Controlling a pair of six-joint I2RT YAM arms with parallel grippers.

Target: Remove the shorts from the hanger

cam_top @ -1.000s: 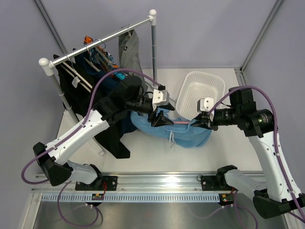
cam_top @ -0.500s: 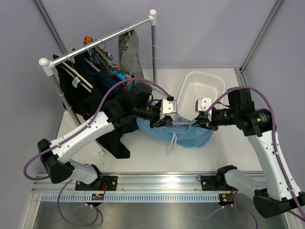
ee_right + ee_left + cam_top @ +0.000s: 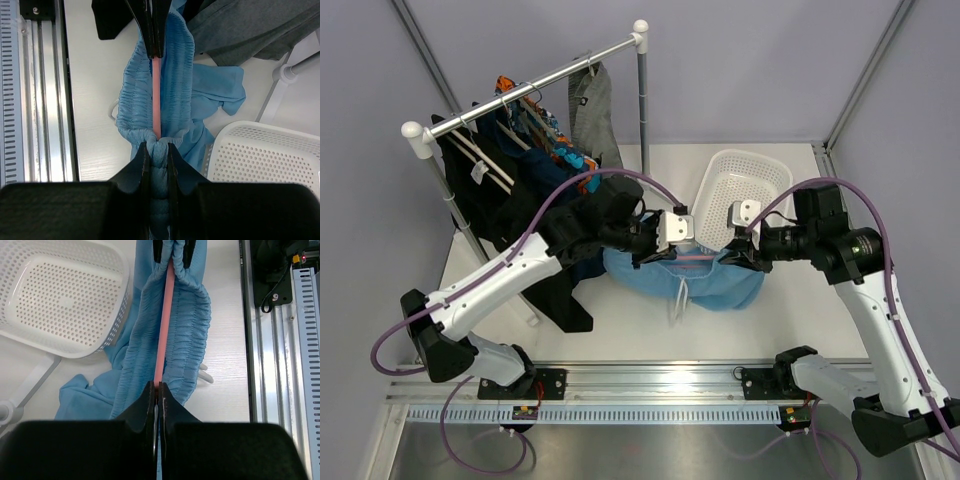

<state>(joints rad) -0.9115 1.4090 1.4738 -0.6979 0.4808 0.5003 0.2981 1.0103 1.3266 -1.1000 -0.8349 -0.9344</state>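
The light blue shorts (image 3: 710, 288) hang bunched on a pink hanger (image 3: 165, 325), just in front of the white basket (image 3: 760, 156), with one fold of cloth lying against the basket's near wall. The left gripper (image 3: 656, 252) is clenched on the hanger end that points away from the basket. The right gripper (image 3: 156, 146) is clamped on the gathered waistband at the end nearest the basket's front corner. The elastic waistband wraps both sides of the pink bar, so cloth lies along the whole bar between the two grippers. A white drawstring (image 3: 680, 296) dangles below, on the side away from the basket. Left of the basket stands a clothes rack (image 3: 540, 80) carrying the grey shorts (image 3: 592, 110), patterned clothes (image 3: 535, 125) and black garments (image 3: 555, 290). The black garments hang close behind the left arm, and the rack's upright post rises just beside the basket's left rim.
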